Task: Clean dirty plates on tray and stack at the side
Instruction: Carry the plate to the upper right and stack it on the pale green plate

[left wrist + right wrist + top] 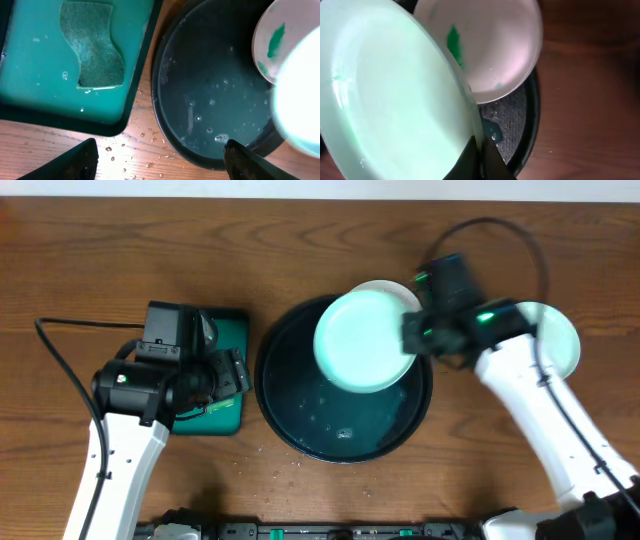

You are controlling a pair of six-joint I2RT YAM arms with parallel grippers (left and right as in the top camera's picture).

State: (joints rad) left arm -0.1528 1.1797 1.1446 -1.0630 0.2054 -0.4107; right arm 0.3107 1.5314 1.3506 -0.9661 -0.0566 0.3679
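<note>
Right pincer (413,336) is clamped on the rim of a plate (360,340) over the tray (290,420) mid-frame, plate sticking out left of it, side plate (567,345) off to its right.

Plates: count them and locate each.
3 plates: one held in the right end effector above the black tray; one green-smeared, partly hidden beneath it at the tray's far edge; one right of the tray.
</note>
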